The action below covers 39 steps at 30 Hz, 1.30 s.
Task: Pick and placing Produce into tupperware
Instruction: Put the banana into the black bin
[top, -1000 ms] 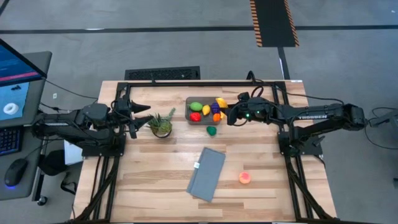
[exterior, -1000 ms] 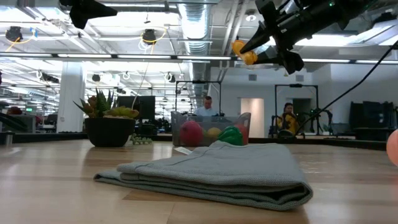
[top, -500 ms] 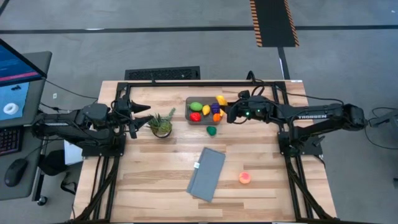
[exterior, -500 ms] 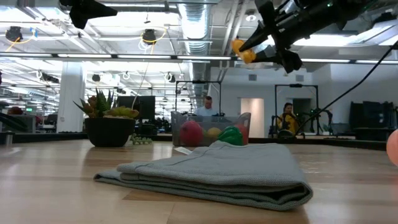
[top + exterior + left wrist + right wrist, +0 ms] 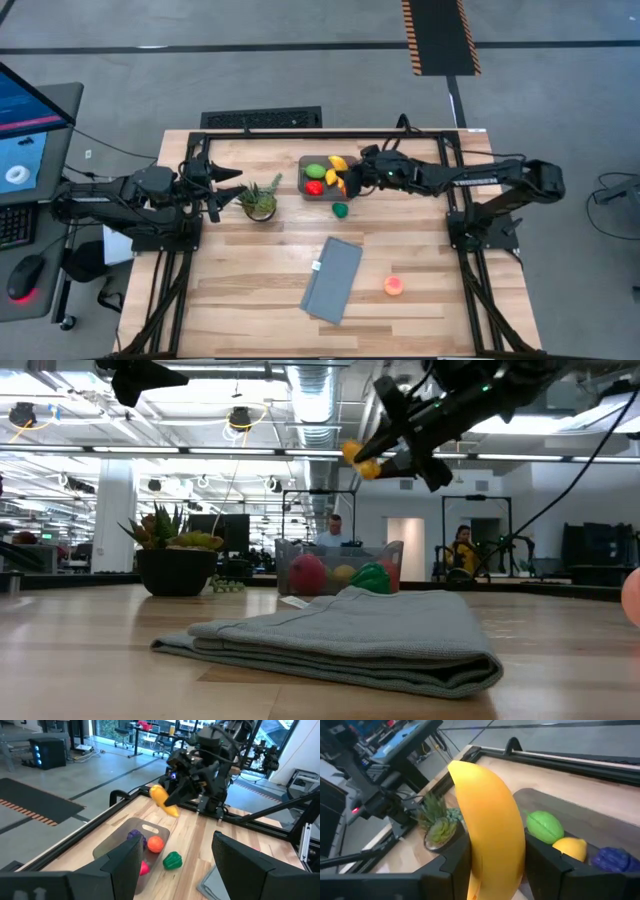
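High view: the right hand (image 5: 345,177) hangs over the tub (image 5: 325,177), clamped on a yellow banana (image 5: 339,165) held above its contents. A lime (image 5: 315,171) and a red piece (image 5: 314,187) lie in the tub. A green pepper (image 5: 341,209) sits on the counter (image 5: 250,290) just beside the tub. The left hand (image 5: 233,186), fingers apart, waits beyond the plant (image 5: 259,199), well clear of the tub.

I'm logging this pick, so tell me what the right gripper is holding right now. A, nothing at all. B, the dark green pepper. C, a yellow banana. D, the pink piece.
C: the right gripper is shut on the yellow banana, which sits clamped between its two fingers above the tupperware, while the dark green pepper and the pink piece lie on the table.
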Each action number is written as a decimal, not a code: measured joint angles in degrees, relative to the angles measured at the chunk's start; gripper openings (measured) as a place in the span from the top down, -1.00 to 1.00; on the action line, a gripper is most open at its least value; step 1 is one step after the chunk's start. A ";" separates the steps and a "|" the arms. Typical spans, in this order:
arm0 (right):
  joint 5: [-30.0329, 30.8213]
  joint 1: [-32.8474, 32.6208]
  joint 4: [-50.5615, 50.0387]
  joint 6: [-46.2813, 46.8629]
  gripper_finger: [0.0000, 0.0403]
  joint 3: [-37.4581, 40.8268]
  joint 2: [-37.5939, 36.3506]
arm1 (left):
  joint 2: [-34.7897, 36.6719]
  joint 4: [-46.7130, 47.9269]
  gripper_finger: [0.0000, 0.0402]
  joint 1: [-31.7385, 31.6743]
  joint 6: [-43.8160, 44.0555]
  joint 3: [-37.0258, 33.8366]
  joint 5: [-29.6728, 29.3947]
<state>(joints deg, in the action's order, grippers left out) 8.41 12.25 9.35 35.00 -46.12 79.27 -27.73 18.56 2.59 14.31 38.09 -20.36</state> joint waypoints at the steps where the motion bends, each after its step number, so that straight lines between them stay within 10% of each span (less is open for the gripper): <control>1: -0.71 0.62 0.07 -0.17 0.11 -0.38 0.83 | 0.00 -0.01 -0.13 0.02 0.00 0.00 -0.02; 39: -11.68 6.43 -2.22 -3.95 0.07 -8.98 18.74 | 0.00 0.01 -0.13 0.00 -0.07 0.00 -1.07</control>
<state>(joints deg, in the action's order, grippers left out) -3.28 18.68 7.12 31.05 -55.10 98.01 -27.73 18.57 2.59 14.24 38.09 -21.43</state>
